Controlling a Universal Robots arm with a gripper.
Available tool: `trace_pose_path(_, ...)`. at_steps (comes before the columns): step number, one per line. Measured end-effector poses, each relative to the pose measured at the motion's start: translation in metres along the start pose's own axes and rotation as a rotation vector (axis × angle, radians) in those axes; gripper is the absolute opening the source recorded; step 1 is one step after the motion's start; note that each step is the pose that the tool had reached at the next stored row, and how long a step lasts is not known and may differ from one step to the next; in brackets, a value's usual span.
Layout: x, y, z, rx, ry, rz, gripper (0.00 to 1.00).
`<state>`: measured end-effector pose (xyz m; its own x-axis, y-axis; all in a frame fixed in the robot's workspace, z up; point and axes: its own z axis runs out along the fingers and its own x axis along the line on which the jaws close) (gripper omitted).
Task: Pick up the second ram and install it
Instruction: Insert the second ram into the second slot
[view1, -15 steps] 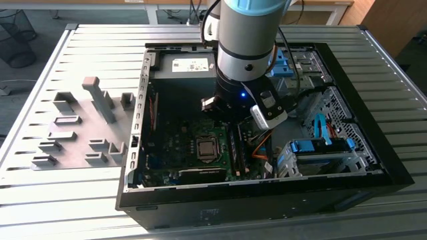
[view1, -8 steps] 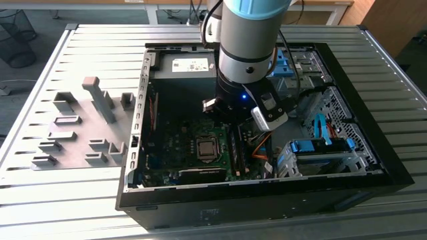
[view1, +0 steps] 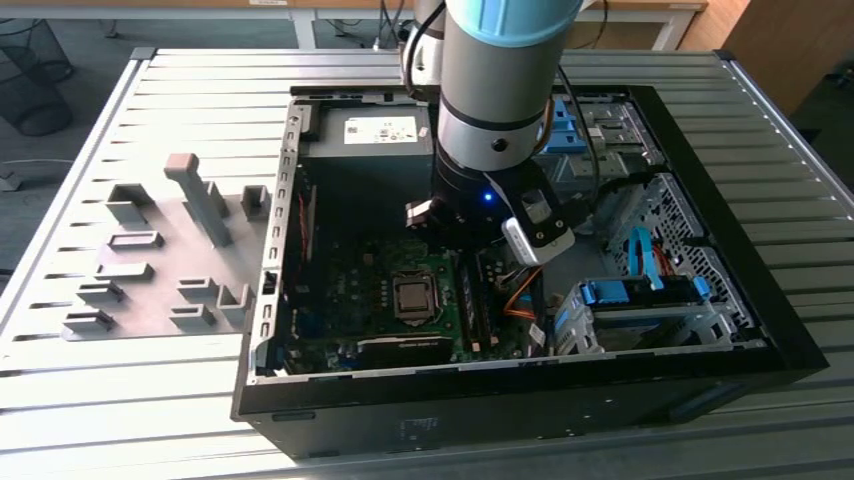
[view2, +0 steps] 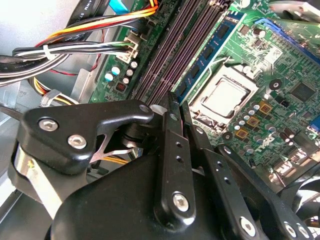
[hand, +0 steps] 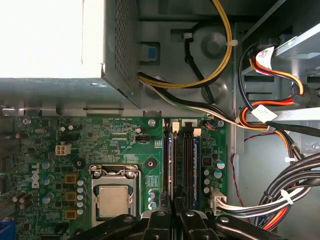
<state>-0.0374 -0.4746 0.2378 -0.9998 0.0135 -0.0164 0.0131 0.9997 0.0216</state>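
My gripper (view2: 179, 111) (hand: 175, 204) hangs inside the open computer case (view1: 747, 340), low over one end of the bank of memory slots (hand: 181, 165). Its black fingers (view2: 172, 150) stand close together, shut, and I see nothing clearly between them. A blue-green ram with dark chips (view2: 210, 47) (hand: 169, 165) stands seated in the slot nearest the processor (hand: 112, 200). Another bluish strip edge (hand: 196, 170) shows in the slot farthest from the processor. I cannot tell which of the two is the second ram.
Cable bundles (hand: 270, 115) (view2: 75, 45) run close beside the slots. The power supply box (hand: 50, 40) stands past the slots' far end. A drive cage with blue parts (view1: 641, 295) is at the exterior view's right, and a grey fixture plate (view1: 160, 260) lies left of the case.
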Motion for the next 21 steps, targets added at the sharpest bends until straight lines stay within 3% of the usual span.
trace_pose_path(21,-0.0024,-0.0024,0.0054,-0.0005,0.0,0.001,0.14)
